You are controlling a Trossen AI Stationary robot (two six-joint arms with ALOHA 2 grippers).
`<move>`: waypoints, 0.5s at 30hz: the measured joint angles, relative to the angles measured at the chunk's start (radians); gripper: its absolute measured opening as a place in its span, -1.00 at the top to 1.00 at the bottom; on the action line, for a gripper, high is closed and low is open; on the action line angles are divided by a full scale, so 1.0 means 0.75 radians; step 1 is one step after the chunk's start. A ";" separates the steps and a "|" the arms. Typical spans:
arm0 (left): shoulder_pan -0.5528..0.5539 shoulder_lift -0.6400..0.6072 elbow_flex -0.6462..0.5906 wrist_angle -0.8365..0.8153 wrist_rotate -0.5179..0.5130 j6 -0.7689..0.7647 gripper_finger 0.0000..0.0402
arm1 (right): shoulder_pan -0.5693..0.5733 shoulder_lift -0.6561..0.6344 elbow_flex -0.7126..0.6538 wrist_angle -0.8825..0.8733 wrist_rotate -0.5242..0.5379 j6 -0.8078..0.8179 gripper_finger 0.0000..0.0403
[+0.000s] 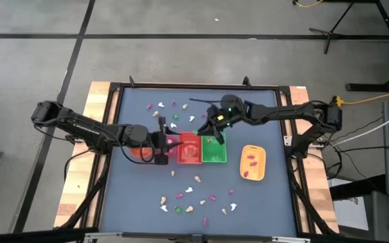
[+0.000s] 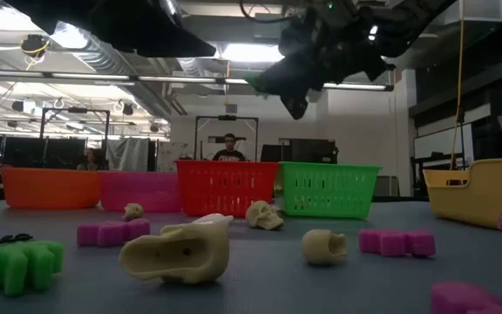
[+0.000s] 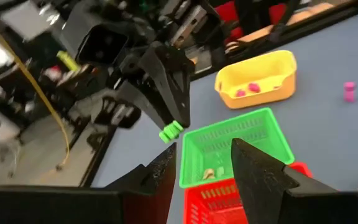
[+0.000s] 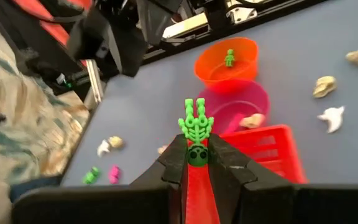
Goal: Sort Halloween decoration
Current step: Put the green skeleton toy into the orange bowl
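Right gripper (image 4: pixel 197 155) pinching a green skeleton trinket (image 4: pixel 196 127) above the green basket (image 1: pixel 214 150), left gripper (image 3: pixel 204 165) open and empty beside the red basket (image 1: pixel 190 149)

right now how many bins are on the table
5: orange bowl, pink bowl, red basket and green basket in a row; yellow tray apart, toward the right arm's side.

A green skeleton trinket (image 4: pixel 196 127) is pinched at its head; other tiny pieces in pink, white, cream and green lie scattered on the mat (image 1: pixel 140 196), a cluster (image 1: pixel 196 203) along the near edge; a cream skull (image 2: pixel 178 249) lies on its side.
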 joint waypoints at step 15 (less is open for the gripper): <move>-0.021 0.000 0.000 0.052 0.168 0.112 0.32 | 0.181 -0.001 -0.001 0.144 0.094 0.724 0.76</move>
